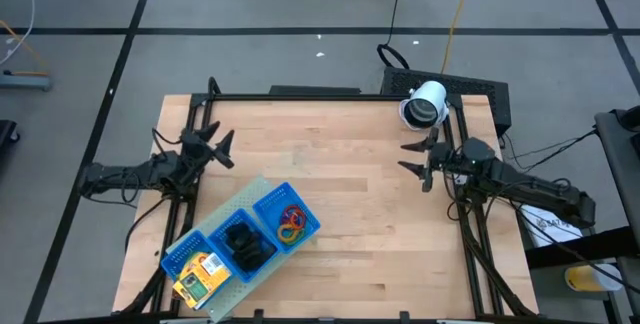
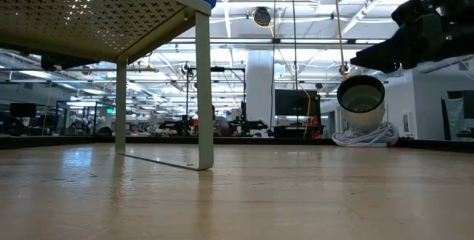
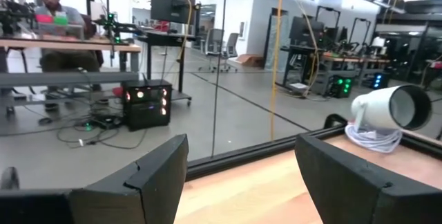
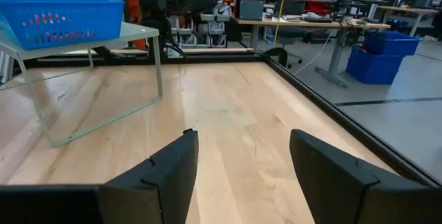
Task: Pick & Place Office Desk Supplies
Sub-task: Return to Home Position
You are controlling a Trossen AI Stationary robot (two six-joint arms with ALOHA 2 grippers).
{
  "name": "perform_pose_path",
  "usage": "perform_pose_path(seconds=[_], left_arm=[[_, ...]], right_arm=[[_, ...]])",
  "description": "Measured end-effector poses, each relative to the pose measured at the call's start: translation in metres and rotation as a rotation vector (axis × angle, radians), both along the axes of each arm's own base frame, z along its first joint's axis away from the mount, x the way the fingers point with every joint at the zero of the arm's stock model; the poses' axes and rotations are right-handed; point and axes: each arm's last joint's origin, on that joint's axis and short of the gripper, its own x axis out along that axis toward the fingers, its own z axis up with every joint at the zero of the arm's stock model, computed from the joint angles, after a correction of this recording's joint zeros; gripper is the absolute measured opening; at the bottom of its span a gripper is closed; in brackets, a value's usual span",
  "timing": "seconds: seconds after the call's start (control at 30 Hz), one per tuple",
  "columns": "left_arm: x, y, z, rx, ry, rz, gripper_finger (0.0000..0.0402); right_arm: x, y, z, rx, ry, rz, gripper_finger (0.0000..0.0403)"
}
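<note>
We find the rings (image 1: 291,222), black clips (image 1: 245,245) and yellow packs (image 1: 199,277) lying in the blue tray (image 1: 272,200) on the shelf (image 1: 232,204), nearer our left tool (image 1: 222,148) than our right tool (image 1: 409,159), both spread apart, empty and well clear.

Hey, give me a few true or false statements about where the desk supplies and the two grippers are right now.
1. The left gripper and right gripper are both open, holding nothing. True.
2. The rings lie under the right gripper. False: they are in an end basket.
3. The white device sits nearer the right gripper than the left. True.
4. The left gripper holds the clips. False: they are in the middle basket.
5. The packs and rings are in different baskets. True.
</note>
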Motion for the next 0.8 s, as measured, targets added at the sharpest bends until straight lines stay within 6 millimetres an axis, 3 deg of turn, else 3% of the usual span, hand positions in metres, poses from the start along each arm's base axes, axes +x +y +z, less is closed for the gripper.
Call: perform_pose_path(seconds=[0.3, 0.43, 0.8], left_arm=[[0.000, 0.001, 0.000, 0.051, 0.070, 0.013, 0.0274], [0.000, 0.001, 0.000, 0.049, 0.068, 0.013, 0.0274], [0.000, 0.001, 0.000, 0.049, 0.067, 0.013, 0.0274]], right_arm=[[-0.001, 0.000, -0.012, -0.004, -0.057, -0.006, 0.0216], [-0.002, 0.001, 0.002, -0.047, -0.225, -0.004, 0.0218], [0.001, 0.000, -0.008, -0.012, -0.124, -0.002, 0.0216]])
